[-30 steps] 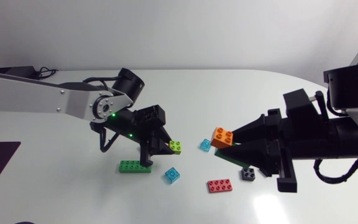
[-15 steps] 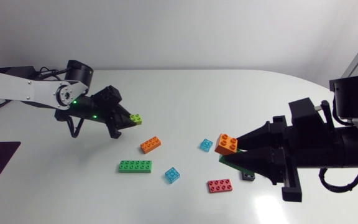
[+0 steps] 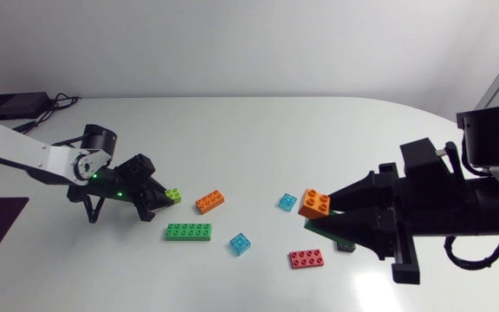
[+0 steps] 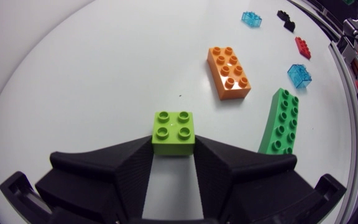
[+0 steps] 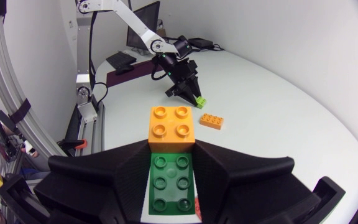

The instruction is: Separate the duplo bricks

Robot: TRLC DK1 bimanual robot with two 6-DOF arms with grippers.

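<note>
Lying loose: two blue bricks (image 3: 287,202) (image 3: 240,244); left claw (image 3: 163,199) clamps one lime brick (image 4: 173,132).

At the table's (image 3: 258,121) left, the left gripper (image 3: 166,198) clamps a square brick (image 3: 173,195). An oblong brick (image 3: 210,201) lies just right of it, and a longer brick (image 3: 188,231) lies in front of both. At the right, the right gripper (image 3: 317,215) grips a two-brick stack (image 3: 315,202).

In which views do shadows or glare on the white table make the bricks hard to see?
Head view: a bright glare patch at the front right, soft shadows beside the long green brick. Left wrist view: the jaws shade the table between them, yet the lime brick reads well. Right wrist view: no glare on the orange brick or the dark green brick.
</note>
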